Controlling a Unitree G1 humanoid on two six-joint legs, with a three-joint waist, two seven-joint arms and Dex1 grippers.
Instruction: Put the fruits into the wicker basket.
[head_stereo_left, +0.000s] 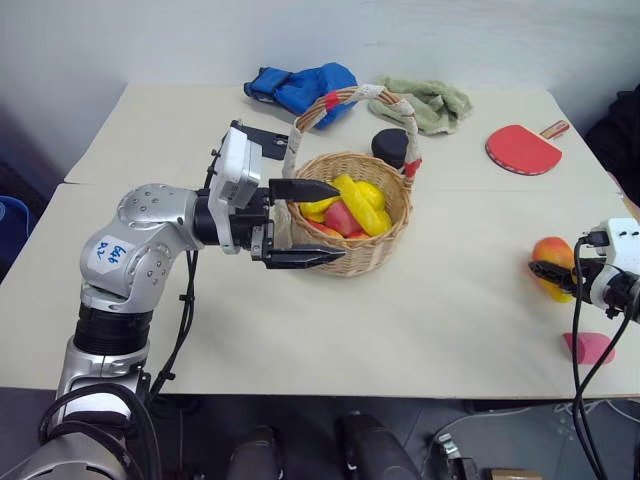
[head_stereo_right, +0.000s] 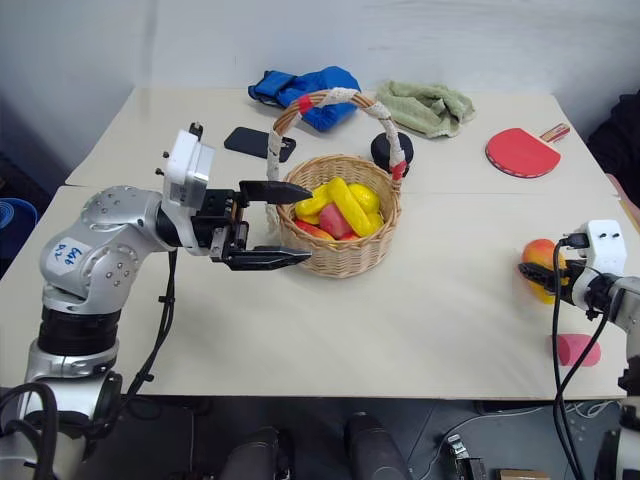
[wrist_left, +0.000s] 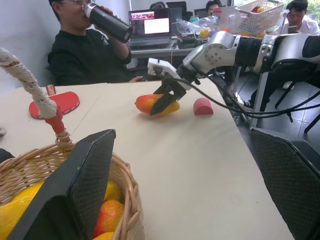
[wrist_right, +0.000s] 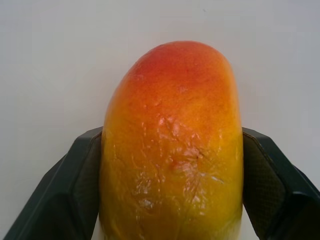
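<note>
The wicker basket (head_stereo_left: 372, 256) stands mid-table and holds a yellow banana (head_stereo_left: 362, 206) and a red peach (head_stereo_left: 340, 218). My left gripper (head_stereo_left: 336, 222) hovers open at the basket's left side, with one finger over the rim and the other outside the front wall. An orange-yellow mango (head_stereo_left: 552, 258) with a red blush lies near the table's right edge. My right gripper (head_stereo_right: 545, 272) is shut on the mango. In the right wrist view its black fingers (wrist_right: 75, 175) press on both sides of the mango (wrist_right: 172, 150), which rests on the table.
A pink block (head_stereo_left: 590, 347) lies just in front of the mango. A red paddle (head_stereo_left: 522, 148), a green towel (head_stereo_left: 425, 100), a blue cloth (head_stereo_left: 305, 85), a black phone (head_stereo_left: 265, 140) and a black round object (head_stereo_left: 392, 145) sit behind the basket. A seated person (wrist_left: 85, 50) is drinking beyond the table.
</note>
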